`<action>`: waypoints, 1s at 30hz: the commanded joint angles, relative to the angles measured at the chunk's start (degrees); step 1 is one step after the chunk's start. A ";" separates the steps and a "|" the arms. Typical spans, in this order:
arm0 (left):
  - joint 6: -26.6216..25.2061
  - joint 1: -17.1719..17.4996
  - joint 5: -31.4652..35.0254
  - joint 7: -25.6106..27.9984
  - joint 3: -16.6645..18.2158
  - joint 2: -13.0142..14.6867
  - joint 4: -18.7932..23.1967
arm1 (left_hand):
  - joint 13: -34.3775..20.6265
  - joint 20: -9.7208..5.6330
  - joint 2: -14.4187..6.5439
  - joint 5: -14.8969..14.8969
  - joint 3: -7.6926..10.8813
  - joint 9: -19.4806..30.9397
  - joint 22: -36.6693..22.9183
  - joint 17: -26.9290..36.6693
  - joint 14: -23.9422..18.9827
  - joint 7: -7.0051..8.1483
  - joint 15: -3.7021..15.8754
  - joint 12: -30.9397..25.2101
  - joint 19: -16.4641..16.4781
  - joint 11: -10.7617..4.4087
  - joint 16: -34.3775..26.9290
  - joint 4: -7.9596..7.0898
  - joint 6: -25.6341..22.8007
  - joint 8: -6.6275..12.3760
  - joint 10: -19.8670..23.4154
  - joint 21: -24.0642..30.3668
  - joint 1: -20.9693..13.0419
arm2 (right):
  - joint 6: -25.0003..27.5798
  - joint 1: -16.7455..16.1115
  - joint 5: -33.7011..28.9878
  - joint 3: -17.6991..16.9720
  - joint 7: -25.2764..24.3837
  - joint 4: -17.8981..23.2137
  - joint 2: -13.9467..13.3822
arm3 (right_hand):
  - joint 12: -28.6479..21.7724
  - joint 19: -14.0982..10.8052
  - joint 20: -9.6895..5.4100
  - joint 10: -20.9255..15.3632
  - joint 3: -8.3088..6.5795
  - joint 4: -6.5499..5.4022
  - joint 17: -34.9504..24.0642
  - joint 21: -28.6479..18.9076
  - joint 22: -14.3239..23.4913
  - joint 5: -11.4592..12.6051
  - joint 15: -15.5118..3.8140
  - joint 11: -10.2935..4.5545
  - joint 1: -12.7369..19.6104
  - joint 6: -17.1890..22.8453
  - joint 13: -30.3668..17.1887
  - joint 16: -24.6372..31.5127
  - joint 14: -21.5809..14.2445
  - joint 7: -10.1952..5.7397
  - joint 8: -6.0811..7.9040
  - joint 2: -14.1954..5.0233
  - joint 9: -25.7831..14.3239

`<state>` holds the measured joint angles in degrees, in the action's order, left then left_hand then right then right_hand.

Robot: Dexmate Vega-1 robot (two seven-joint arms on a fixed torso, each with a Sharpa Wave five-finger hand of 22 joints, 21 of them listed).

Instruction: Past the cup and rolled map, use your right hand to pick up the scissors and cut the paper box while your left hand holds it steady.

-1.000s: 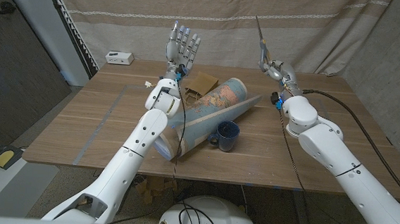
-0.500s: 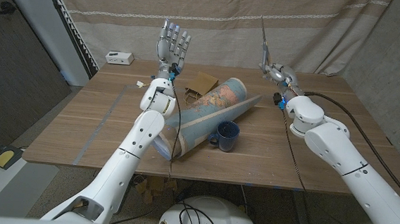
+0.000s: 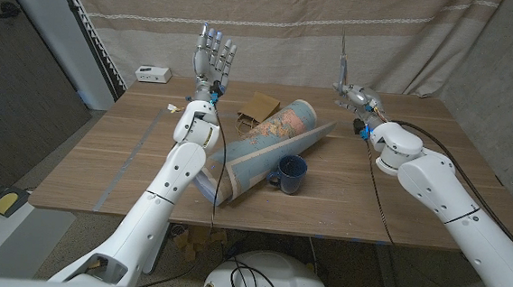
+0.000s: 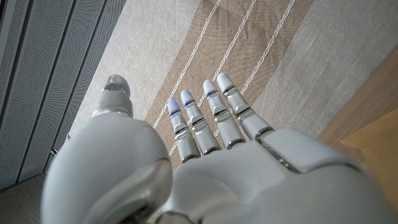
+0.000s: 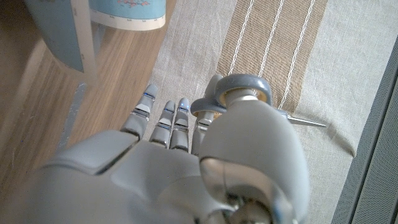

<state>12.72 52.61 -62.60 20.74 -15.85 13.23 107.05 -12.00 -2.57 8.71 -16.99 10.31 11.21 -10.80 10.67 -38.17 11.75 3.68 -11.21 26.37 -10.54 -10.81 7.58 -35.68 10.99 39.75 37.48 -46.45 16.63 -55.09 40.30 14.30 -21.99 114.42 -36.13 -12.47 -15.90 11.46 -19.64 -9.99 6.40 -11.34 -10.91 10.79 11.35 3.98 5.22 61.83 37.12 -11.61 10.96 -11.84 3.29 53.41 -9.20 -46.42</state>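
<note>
Holding scissors (image 3: 342, 63) upright, right hand (image 3: 354, 93) raised.

one cup (image 3: 290, 173), one rolled map (image 3: 270, 149), one paper box (image 3: 259, 106), one pair of scissors (image 3: 342, 63), one white device (image 3: 153, 73)

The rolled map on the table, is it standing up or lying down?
Lying down. In the head view the rolled map rests on its side across the wooden table, slanting from the near edge toward the far side, beside the upright blue cup.

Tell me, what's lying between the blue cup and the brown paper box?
In the head view, the rolled map lies slanted between the blue cup and the brown paper box.
</note>
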 commanded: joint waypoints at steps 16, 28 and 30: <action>-1.19 -0.66 2.33 2.01 0.53 1.89 -0.31 | 0.02 -6.17 0.06 -0.42 -0.24 0.09 -0.28 0.17 0.59 0.06 8.83 -0.18 -0.49 0.10 -0.25 -0.06 0.00 0.08 -0.47 -0.22 0.50 | -0.79 -0.47 15.27 -3.36 4.81 -0.99 -2.17 | -0.02 0.86 0.27 -0.42 -0.57 -0.09 -0.08 -0.22 0.04 -0.07 0.06 -0.28 -0.77 0.46 -0.11 0.00 0.65 -0.38 1.35 0.05 -0.20; -1.93 -1.11 2.52 2.79 0.74 2.20 -0.22 | 0.03 -6.16 -0.05 -0.52 -0.30 0.08 -0.31 0.17 0.72 0.28 8.81 -0.28 -0.50 0.11 -0.30 -0.10 -0.22 0.23 -0.40 -0.27 0.62 | -0.23 -0.47 22.29 -4.71 7.99 -1.99 -3.28 | -0.10 0.51 0.04 -0.58 -0.63 0.07 -0.07 -0.54 0.01 -0.02 0.02 -0.02 -0.79 0.19 -0.14 0.18 0.43 -0.22 1.82 0.22 -0.13; -1.89 -1.11 2.65 2.97 0.70 2.13 -0.09 | 0.03 -6.15 -0.08 -0.53 -0.30 0.08 -0.31 0.17 0.72 0.28 8.81 -0.31 -0.48 0.04 -0.32 -0.10 -0.25 0.25 -0.36 -0.26 0.64 | -0.19 -0.37 23.53 -4.86 8.73 -2.38 -3.30 | -0.12 0.36 0.05 -0.63 -0.61 0.11 -0.07 -0.62 0.00 0.00 0.02 -0.16 -0.79 0.32 -0.14 0.22 0.33 -0.23 1.88 0.27 0.03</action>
<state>11.16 51.84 -60.38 23.08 -15.23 15.19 106.70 -12.00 -2.78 8.71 -16.99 10.31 11.21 -10.79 10.67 -37.57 11.75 3.67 -11.20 26.17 -10.33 -10.81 7.58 -35.68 10.99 39.54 37.27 -46.46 16.13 -55.56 57.06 10.53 -16.50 113.20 -38.83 -12.47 -15.13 11.88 -19.64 -10.15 6.56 -11.33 -11.08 10.66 11.35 3.98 5.22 61.36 37.34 -11.59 10.96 -11.23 3.06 54.76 -9.20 -46.42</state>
